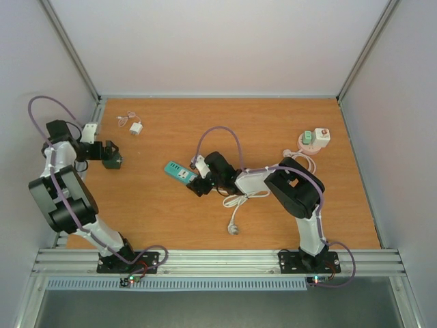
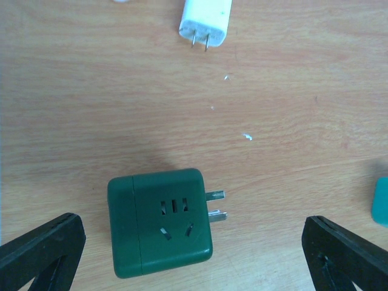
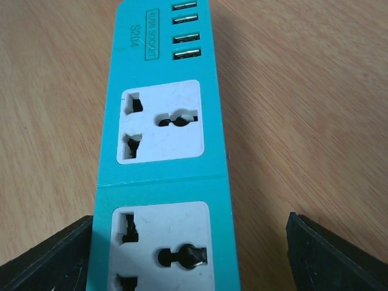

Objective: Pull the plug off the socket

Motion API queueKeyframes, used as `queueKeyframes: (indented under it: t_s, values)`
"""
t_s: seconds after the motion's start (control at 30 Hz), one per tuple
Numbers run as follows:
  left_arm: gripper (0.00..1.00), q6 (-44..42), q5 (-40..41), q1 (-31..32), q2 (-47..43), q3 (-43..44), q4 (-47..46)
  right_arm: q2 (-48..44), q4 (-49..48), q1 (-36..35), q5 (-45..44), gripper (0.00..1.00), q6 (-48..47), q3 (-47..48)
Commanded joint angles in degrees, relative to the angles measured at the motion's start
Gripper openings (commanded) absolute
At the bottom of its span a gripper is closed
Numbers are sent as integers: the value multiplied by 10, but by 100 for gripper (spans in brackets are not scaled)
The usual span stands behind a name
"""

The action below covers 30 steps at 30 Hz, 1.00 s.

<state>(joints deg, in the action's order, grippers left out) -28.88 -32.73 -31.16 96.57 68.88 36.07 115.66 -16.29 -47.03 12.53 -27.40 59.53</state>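
A dark green cube plug [image 2: 160, 221] lies flat on the wooden table, its two metal prongs pointing right, plugged into nothing. My left gripper [image 2: 191, 236] is open, one finger on each side of it without touching; in the top view the gripper [image 1: 111, 156] is at the far left. A teal power strip [image 3: 163, 151] with white sockets and USB ports lies near the table's middle [image 1: 181, 173]; the sockets in view are empty. My right gripper [image 3: 191, 242] is open and straddles the strip's near end; it also shows in the top view [image 1: 194, 183].
A white charger [image 2: 206, 24] with a thin cable lies beyond the green plug [image 1: 136, 128]. The strip's white cord [image 1: 235, 205] is bundled under my right arm. A small green and white socket block [image 1: 315, 138] with a cable sits at the back right.
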Motion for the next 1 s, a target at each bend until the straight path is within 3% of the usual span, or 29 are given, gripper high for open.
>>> queueKeyframes:
  t_s: [0.0,0.17,0.53,0.97]
  values:
    - [100,-7,-10,-3,-37,29,7,-7,109,4,-16,84,-2,15]
    - [100,-4,-26,-3,-53,28,18,-9,172,7,-25,79,-38,37]
    - [100,-1,-59,-3,-99,14,36,-15,261,77,-19,57,-89,62]
    - [100,1,-62,14,-124,-4,39,4,284,242,-10,54,-110,105]
